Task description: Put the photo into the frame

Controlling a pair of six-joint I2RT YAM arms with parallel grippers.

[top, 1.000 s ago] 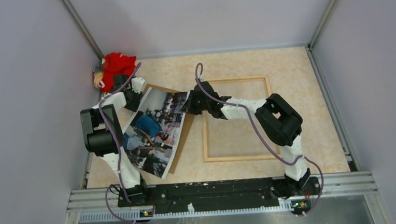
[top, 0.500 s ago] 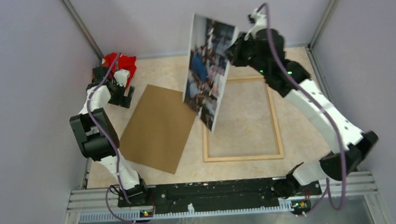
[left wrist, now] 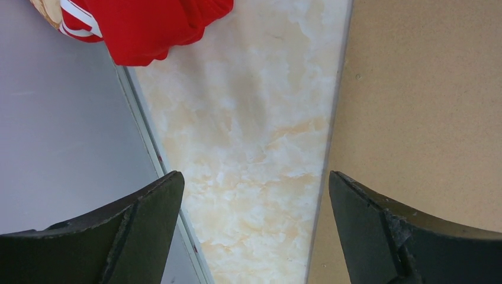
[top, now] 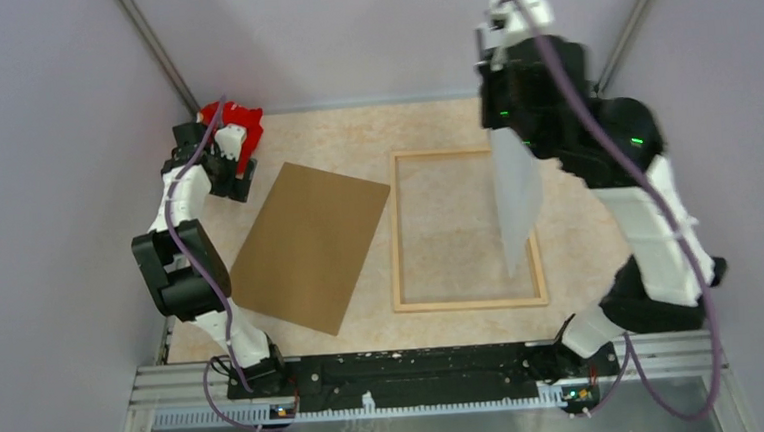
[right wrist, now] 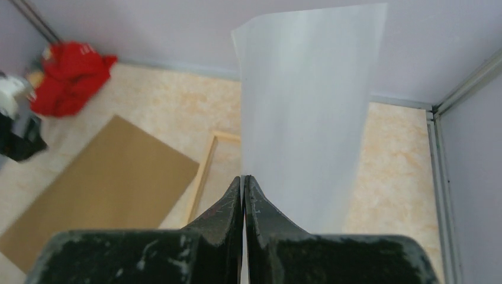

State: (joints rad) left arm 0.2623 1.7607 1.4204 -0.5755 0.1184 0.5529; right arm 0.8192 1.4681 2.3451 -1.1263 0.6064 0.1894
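Note:
The photo [top: 517,200] hangs upright in the air over the right half of the frame [top: 396,237], its plain white back toward the top camera. My right gripper [top: 499,135] is shut on the photo's top edge. In the right wrist view the jaws [right wrist: 244,177] pinch the white sheet [right wrist: 308,106], with a frame rail [right wrist: 204,171] below. The light-wood frame lies flat on the table with nothing in it. My left gripper [top: 236,181] stands open at the far left, holding nothing; its fingers [left wrist: 148,213] straddle bare table.
A brown cardboard board [top: 310,245] lies flat left of the frame, its edge by the left gripper's right finger [left wrist: 426,106]. A red cloth toy [top: 232,120] sits in the back left corner. Grey walls close in on three sides.
The right arm lifted the photo off the board, swung it right over the frame and turned its white back to the camera. The left gripper opened and drew back toward the corner.

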